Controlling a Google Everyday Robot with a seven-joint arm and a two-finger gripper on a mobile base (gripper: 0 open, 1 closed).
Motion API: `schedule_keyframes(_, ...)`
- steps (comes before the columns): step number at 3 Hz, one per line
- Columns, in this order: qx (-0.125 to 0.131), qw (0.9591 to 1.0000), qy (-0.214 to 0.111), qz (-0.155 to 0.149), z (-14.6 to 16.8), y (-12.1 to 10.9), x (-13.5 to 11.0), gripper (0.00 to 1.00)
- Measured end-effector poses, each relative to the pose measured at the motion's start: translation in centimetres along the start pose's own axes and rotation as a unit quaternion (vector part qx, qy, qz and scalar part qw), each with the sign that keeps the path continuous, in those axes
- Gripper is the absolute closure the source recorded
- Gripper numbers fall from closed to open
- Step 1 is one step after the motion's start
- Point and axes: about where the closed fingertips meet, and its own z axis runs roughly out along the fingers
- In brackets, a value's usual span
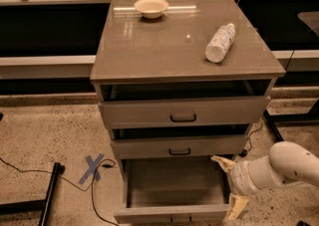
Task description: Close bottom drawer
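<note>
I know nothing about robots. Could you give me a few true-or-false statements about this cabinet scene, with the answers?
1. The bottom drawer is pulled far out and its tray holds nothing. True.
2. The plastic bottle stands upright on the cabinet top. False: it lies on its side there.
3. The gripper is at the bottom drawer's right side, with its fingers spread apart. True.
4. The bowl sits inside the bottom drawer. False: it sits on the cabinet top, near the back edge.
5. A blue tape cross marks the floor to the left of the cabinet. True.
</note>
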Motion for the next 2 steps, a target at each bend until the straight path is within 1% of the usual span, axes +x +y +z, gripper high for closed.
schedule_keyframes(1,0.001,1.0,-0.002,-0.006,3.4,-0.6,2.9,0.0)
schedule_keyframes(2,-0.006,0.9999,-0.005,0.006,8.3,0.1,6.7,0.0)
